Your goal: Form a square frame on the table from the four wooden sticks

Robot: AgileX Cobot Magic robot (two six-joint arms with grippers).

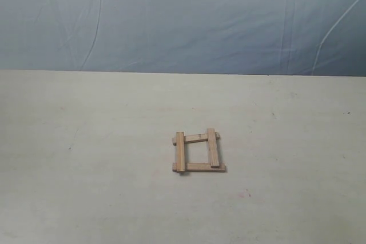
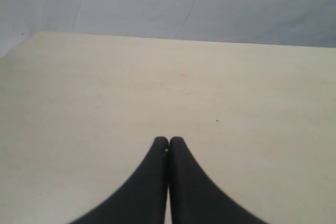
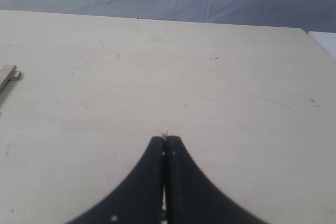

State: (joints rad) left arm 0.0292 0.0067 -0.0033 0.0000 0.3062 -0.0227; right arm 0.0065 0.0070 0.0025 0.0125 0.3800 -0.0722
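The four wooden sticks lie joined as a small open square frame (image 1: 198,152) with overlapping corners, near the middle of the pale table (image 1: 86,158) in the exterior view. Neither arm shows in that view. A corner of the frame (image 3: 7,75) peeks in at the edge of the right wrist view. My left gripper (image 2: 168,141) is shut with nothing between its black fingers, over bare table. My right gripper (image 3: 165,139) is shut too, holding nothing, well away from the frame.
A blue-grey sheet backdrop (image 1: 183,18) hangs behind the table's far edge. The table's side edge (image 3: 315,38) shows in the right wrist view.
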